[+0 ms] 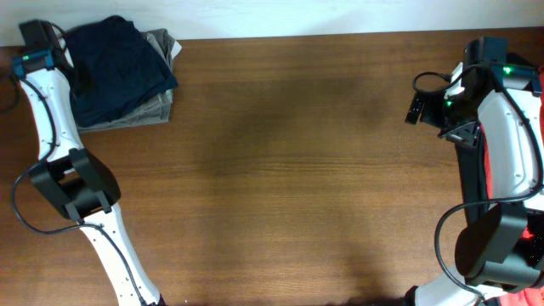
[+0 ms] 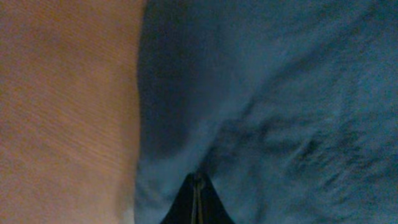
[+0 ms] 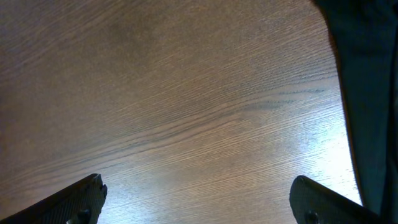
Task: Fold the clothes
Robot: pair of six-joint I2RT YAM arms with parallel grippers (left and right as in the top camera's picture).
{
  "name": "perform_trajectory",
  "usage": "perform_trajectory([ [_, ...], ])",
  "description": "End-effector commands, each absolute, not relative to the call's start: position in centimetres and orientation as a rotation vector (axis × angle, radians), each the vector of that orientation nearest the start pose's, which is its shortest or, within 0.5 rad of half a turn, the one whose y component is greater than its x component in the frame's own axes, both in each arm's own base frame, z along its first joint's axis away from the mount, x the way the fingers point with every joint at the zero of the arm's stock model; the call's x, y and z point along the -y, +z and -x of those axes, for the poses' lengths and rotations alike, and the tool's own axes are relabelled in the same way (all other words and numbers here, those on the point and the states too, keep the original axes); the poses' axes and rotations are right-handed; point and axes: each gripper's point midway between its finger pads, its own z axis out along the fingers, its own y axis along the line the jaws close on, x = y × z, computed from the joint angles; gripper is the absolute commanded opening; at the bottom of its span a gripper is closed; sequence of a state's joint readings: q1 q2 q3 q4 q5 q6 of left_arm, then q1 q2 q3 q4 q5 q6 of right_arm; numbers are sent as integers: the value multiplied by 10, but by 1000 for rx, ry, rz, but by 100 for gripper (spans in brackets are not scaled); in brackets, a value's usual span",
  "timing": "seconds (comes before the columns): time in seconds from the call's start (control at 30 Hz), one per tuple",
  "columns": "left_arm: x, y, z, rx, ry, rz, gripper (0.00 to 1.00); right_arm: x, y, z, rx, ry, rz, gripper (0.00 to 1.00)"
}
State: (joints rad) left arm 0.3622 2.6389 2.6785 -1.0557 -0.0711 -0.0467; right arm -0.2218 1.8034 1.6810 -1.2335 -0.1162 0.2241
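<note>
Big wooden table (image 1: 297, 170) first, with the left arm (image 1: 51, 119) and right arm (image 1: 510, 144) reaching in from the near corners. Next biggest: a small stack tucked in the far left corner, navy garment (image 1: 119, 59) folded up and sitting on top of grey-olive trousers (image 1: 161, 106), also folded flat underneath. Over on the right edge, red T-shirt (image 1: 537, 81) bunched behind the right arm, not folded by the look of it. Also a strip of dark fabric (image 3: 367, 93) down the right side of the right wrist view, maybe the black garment, hard to call. So, guessing roughly halfway: two pieces done and stacked, at least the red one and probably a dark one left to go. Now the small stuff. Left gripper (image 1: 51, 42) right at the left edge of the stack, touching or just above the navy cloth. Up close, fingertips (image 2: 186, 211) pressed together into a point, navy fabric filling everything ahead and to the right, bare wood off to the left. No telling about any cloth pinched in there. Right gripper (image 3: 199, 208) spread wide, nothing between the fingers but table, dark fabric just past the right-hand finger, not touching. Stack well apart from that one, clear across the table.
</note>
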Motion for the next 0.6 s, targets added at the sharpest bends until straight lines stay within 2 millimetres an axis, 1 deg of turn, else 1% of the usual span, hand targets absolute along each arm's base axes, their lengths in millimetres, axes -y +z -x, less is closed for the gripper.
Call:
perform_trajectory([
  [0.0, -231, 168, -597, -2361, 197, 518, 1, 68, 164, -379, -2845, 149, -622, 99],
  [0.13, -238, 170, -615, -2286, 206, 503, 1, 68, 164, -379, -2846, 149, -622, 99],
  [0.23, -242, 161, -626, -2256, 214, 499, 1, 68, 164, -379, -2845, 149, -622, 99],
  [0.4, -259, 127, -630, -2267, 306, 544, 1, 69, 164, -379, -2845, 149, -622, 99],
  [0.53, -263, 91, -633, -2300, 311, 549, 1, 68, 164, -379, -2845, 149, -622, 99],
  [0.57, -263, 75, -633, -2319, 311, 552, 1, 69, 164, -379, -2845, 149, -622, 99],
])
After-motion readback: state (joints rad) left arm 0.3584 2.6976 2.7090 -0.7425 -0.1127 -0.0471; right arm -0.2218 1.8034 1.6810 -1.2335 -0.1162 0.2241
